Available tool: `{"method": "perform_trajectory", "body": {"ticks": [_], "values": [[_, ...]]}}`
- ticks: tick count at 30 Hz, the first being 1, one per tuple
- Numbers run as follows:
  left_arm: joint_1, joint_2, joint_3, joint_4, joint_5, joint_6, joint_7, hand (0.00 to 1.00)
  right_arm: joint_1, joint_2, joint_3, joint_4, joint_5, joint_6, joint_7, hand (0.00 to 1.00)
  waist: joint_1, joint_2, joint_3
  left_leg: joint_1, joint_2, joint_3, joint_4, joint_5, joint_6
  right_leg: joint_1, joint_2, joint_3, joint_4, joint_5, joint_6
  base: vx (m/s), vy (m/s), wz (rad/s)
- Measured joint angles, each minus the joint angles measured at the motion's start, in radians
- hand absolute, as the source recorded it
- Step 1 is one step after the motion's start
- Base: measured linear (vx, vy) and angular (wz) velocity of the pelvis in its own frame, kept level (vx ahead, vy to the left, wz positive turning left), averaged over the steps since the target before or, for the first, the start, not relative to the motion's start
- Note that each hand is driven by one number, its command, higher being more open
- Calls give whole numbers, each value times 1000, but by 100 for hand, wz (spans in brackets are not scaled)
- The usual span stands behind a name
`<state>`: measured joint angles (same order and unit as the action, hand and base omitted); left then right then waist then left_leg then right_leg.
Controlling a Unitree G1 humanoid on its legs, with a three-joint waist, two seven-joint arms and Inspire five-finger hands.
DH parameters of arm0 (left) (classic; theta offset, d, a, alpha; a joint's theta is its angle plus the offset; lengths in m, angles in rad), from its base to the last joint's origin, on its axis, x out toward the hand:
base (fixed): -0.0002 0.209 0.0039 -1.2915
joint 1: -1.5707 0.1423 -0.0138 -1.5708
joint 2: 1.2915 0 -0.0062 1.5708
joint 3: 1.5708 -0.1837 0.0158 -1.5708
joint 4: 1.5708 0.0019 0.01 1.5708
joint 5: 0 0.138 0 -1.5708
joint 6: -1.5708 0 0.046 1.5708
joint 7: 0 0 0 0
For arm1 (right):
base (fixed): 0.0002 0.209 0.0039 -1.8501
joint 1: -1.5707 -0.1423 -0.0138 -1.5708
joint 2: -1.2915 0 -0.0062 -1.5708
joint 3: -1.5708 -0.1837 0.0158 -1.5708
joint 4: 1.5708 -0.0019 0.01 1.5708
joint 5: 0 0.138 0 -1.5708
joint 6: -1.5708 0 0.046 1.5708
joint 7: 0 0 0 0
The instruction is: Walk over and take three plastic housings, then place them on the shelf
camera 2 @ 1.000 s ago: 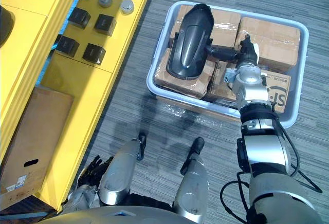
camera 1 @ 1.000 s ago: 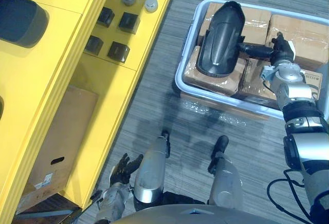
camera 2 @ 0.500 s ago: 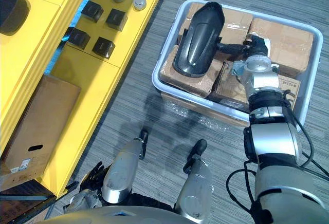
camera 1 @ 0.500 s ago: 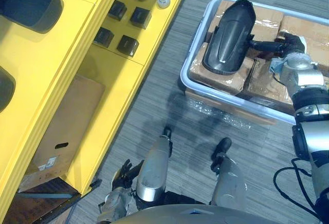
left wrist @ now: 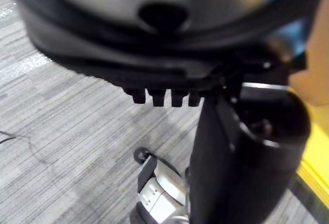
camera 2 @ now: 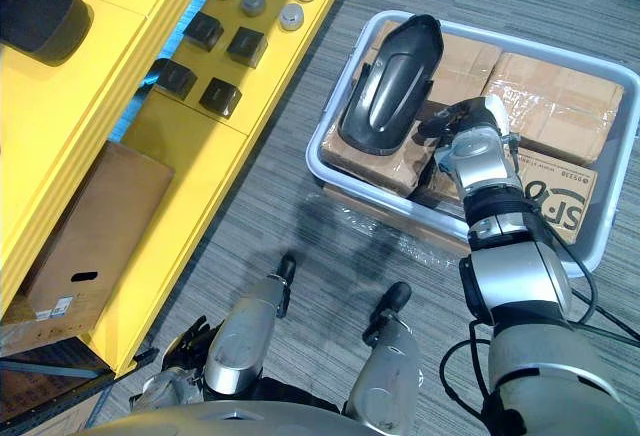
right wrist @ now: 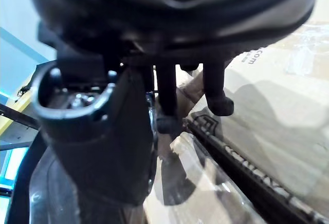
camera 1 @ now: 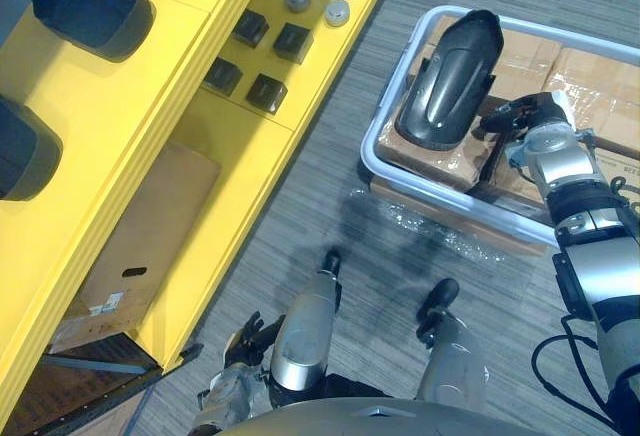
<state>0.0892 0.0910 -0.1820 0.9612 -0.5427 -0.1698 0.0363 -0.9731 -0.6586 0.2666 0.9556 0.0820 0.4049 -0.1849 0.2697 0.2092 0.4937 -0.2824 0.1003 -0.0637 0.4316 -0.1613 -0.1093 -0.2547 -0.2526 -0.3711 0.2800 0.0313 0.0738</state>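
floor: grey striped carpet (camera 1: 320, 196) | left: yellow shelf unit (camera 1: 170, 76) | under it: cardboard box (camera 1: 140, 226)

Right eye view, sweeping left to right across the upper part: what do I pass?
Dark housing on the yellow shelf → black blocks → black housing in the tub → right hand → wrapped cardboard box.

Bright, even light from above on the floor (camera 1: 300, 206) around the tub (camera 1: 372, 151).
A soft sheen runs along the black housing (camera 1: 447, 81) in the tub. Glare flecks the clear film (camera 1: 440, 228) just in front of it, and shade gathers beneath the yellow shelf (camera 1: 150, 106) to its left.
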Motion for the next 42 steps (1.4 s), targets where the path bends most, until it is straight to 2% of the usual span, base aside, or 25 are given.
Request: {"method": "perform_trajectory", "body": {"ticks": [3,4,8,12,16,21,23,27,31,33,36,39,42], "values": [[4,4,0,0,0,0,7,100,41,7,-12,-43,-11,-28,-7,0,-11,-1,1,7,0,2,-3,0,0,4,0,1,-3,0,0,0,0,0],[7,6,1,-1,0,-1,10,100,59,16,-29,-69,-35,-38,-12,100,-20,-4,2,8,0,3,-4,0,-1,5,1,1,-4,0,1,0,0,0],[27,7,5,-30,0,-3,25,100,100,48,-54,-148,-38,-46,-23,100,-34,-20,13,9,11,13,-1,-1,-9,3,12,7,-18,4,4,32,18,-11],[61,11,42,-72,0,-2,31,100,130,106,-93,-267,-34,-35,-61,100,-58,-57,19,11,20,32,1,-3,-9,-4,22,28,-18,16,8,87,20,-18],[81,16,67,-102,0,1,40,100,156,139,-102,-386,-32,-19,-75,100,-82,-84,28,18,21,37,2,-5,-6,-3,28,46,-19,19,9,50,25,-11],[103,26,86,-143,1,1,40,100,200,173,-124,-570,-35,-22,-142,100,-85,-117,36,62,29,60,2,-26,-5,23,36,70,-22,19,10,-4,27,-15],[114,26,122,-148,1,2,39,100,220,199,-145,-659,-38,-43,-188,100,-90,-145,36,71,29,67,1,-33,-4,33,38,75,-32,20,14,-34,38,-12],[127,26,145,-148,1,6,37,100,243,213,-152,-741,-39,-76,-234,100,-97,-165,38,92,26,71,-4,-36,0,65,39,76,-59,30,24,-5,33,0],[146,26,168,-158,4,19,25,100,261,264,-150,-822,-61,-185,-201,100,-106,-182,36,101,23,70,-16,-35,1,77,39,77,-78,42,25,46,21,1],[147,25,170,-157,5,21,24,100,260,268,-118,-825,-73,-215,-155,100,-106,-182,36,114,21,69,-20,-34,2,93,39,76,-89,44,26,62,18,4],[148,26,176,-156,25,20,15,100,242,272,-40,-803,-64,-222,-73,100,-99,-183,35,115,18,60,-24,-32,4,101,38,69,-93,44,26,41,14,7],[146,26,179,-161,43,19,2,100,176,292,12,-669,-36,-222,-19,100,-76,-183,35,111,13,50,-33,-25,5,101,34,58,-93,44,26,-2,1,13],[142,25,178,-167,42,16,-4,100,97,309,21,-501,11,-217,-11,100,-47,-182,35,87,8,23,-33,-15,3,100,30,27,-95,44,26,-29,-7,32]]}}
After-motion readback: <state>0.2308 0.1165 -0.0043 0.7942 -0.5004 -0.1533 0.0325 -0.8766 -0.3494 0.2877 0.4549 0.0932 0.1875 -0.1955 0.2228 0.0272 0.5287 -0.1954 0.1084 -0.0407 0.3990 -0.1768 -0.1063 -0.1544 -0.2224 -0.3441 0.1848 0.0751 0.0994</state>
